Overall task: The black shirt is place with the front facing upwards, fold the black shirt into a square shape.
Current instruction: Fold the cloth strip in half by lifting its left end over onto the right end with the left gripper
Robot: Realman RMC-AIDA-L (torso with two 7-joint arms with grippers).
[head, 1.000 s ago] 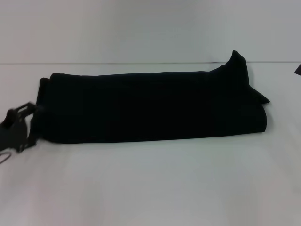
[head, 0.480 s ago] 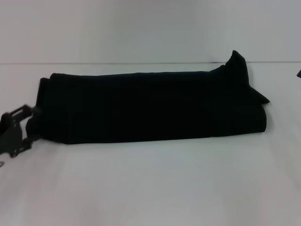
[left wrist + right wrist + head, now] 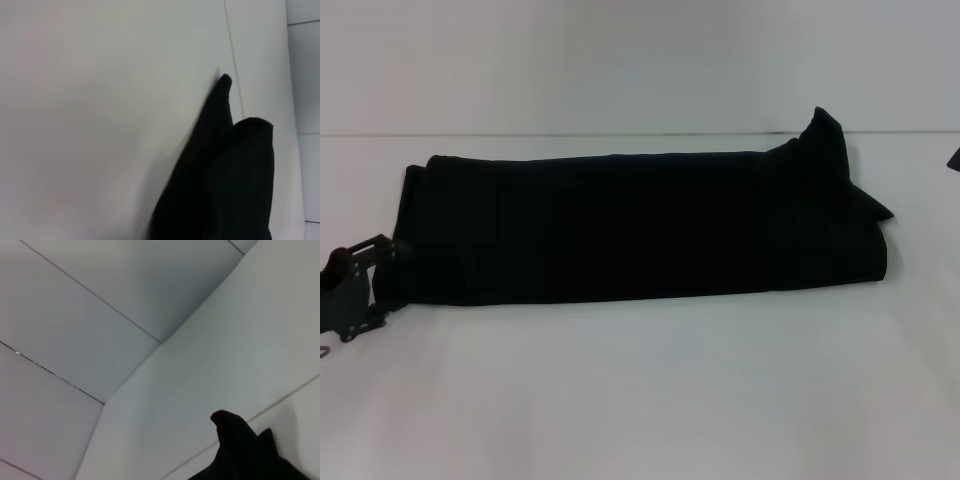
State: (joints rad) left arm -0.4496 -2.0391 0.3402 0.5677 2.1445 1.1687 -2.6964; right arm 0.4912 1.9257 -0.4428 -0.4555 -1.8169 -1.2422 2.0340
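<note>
Lying across the white table [image 3: 640,400], the black shirt [image 3: 640,225] forms a long folded band. The left gripper [image 3: 355,285] sits at its left end — grip state unclear; the right gripper is barely in view. Next, probably, comes an end-over-end fold — needing a firm hold on that edge.

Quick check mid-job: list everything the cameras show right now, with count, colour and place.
shirt: one, black, folded into a long band lying across the middle of the table, one corner poking up at its right end.
table: one, white, under the shirt.
wall: white, behind the table.
left gripper: one, black, at the left edge of the head view, beside the shirt's left end.
right gripper: one, dark, only a sliver at the right edge of the head view.
</note>
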